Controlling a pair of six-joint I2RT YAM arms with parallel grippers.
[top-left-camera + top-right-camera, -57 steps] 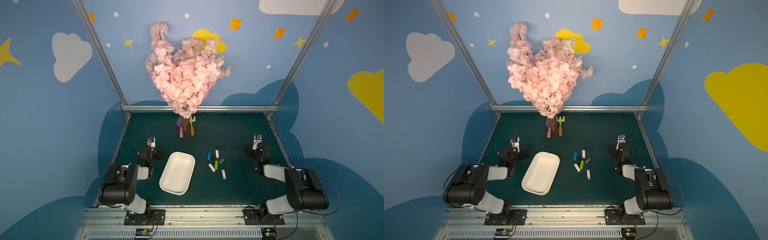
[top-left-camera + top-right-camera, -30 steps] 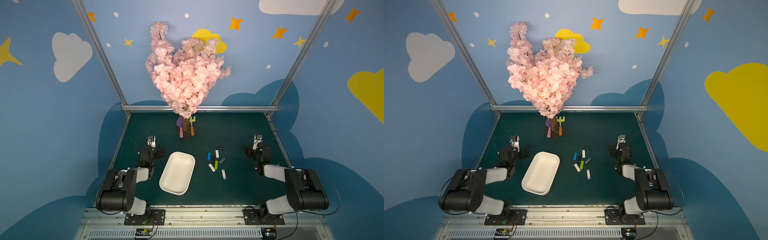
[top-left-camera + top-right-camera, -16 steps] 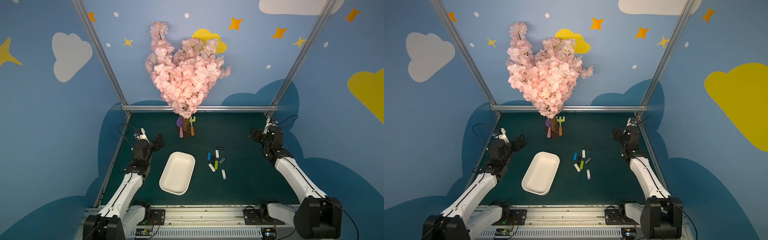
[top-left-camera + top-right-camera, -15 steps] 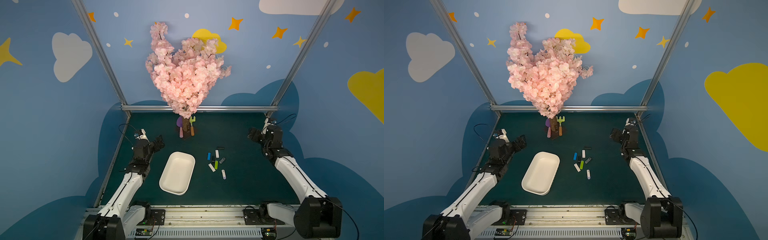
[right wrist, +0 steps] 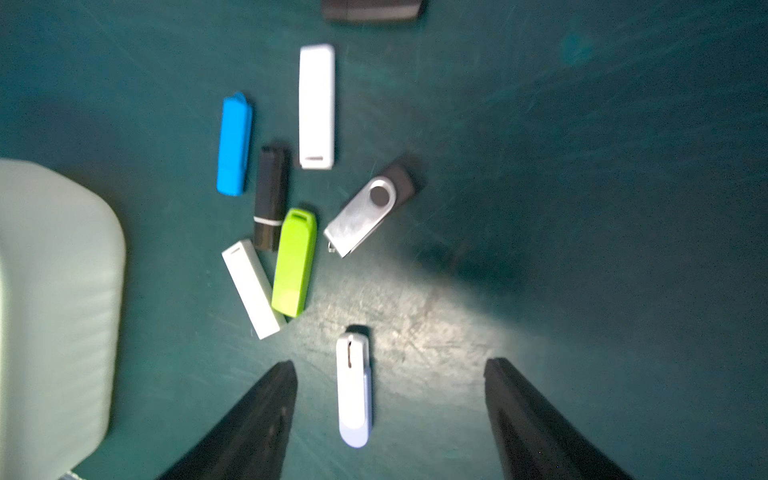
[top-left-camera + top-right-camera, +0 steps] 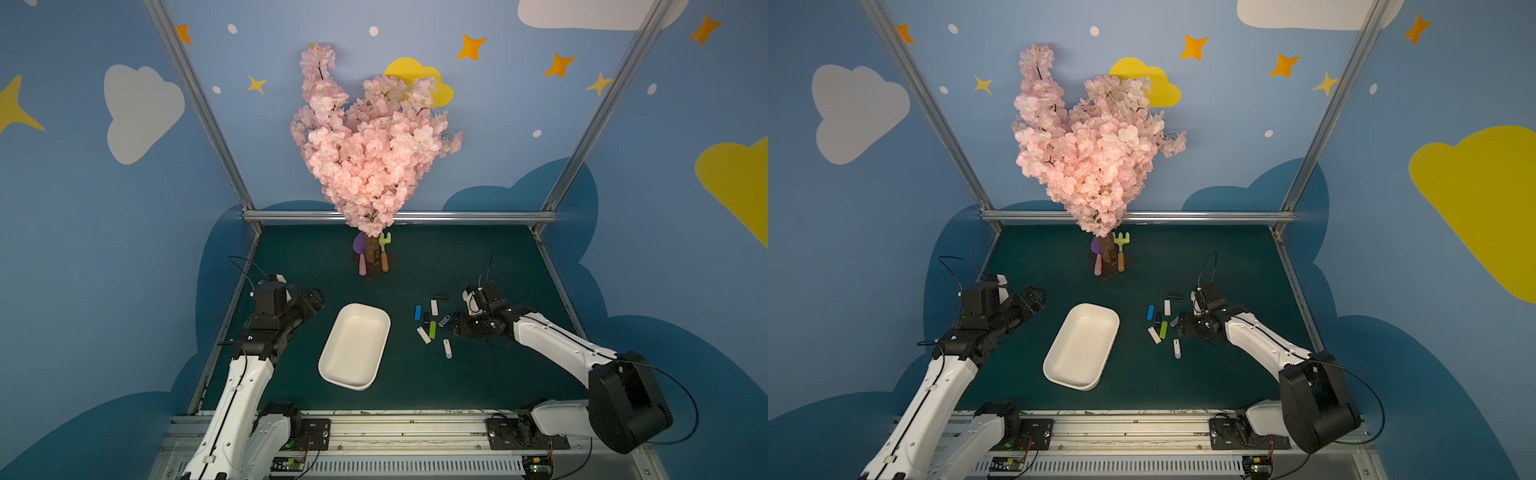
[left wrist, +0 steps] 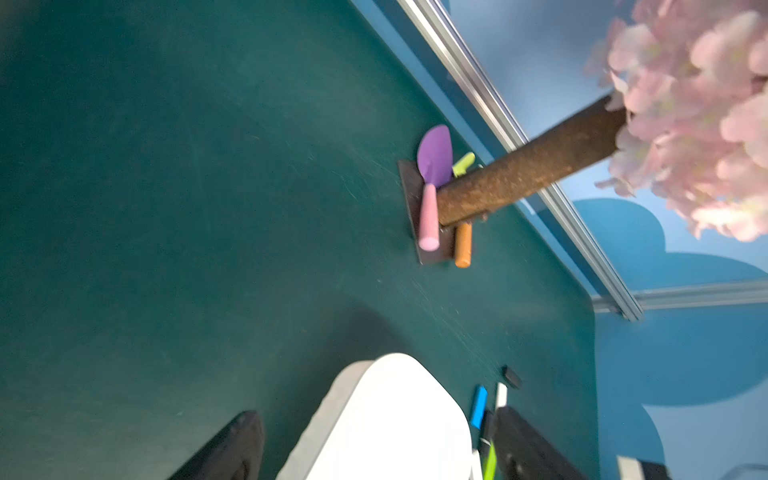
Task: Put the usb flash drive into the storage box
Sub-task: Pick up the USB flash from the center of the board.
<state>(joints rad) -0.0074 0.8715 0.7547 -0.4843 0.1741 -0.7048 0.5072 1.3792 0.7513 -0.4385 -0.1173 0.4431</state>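
On desk (image 6: pixel 478 257): storage box (image 6: pixel 353 345) empty; eight usb flash drives (image 5: pixel 293 262) lie outside, all remaining. Right gripper (image 5: pixel 390 363) fingers (image 5: pixel 257 415) spread near white-lilac drive (image 5: pixel 353 390); left gripper (image 7: pixel 376 413) fingers (image 7: pixel 237 449) spread, empty.

In R wrist view I get only part of the storage box (image 5: pixel 54 291), cut by the frame edge; black stick (image 5: pixel 371 9) clipped too. L wrist view is blurry, rake (image 7: pixel 462 245) mostly hidden behind trunk (image 7: pixel 528 166).

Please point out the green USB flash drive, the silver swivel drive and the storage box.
green USB flash drive (image 5: pixel 294 262): right wrist view, middle of its body.
silver swivel drive (image 5: pixel 359 222): right wrist view, metal cover.
storage box (image 6: pixel 355 345): in a top view, bare floor inside.
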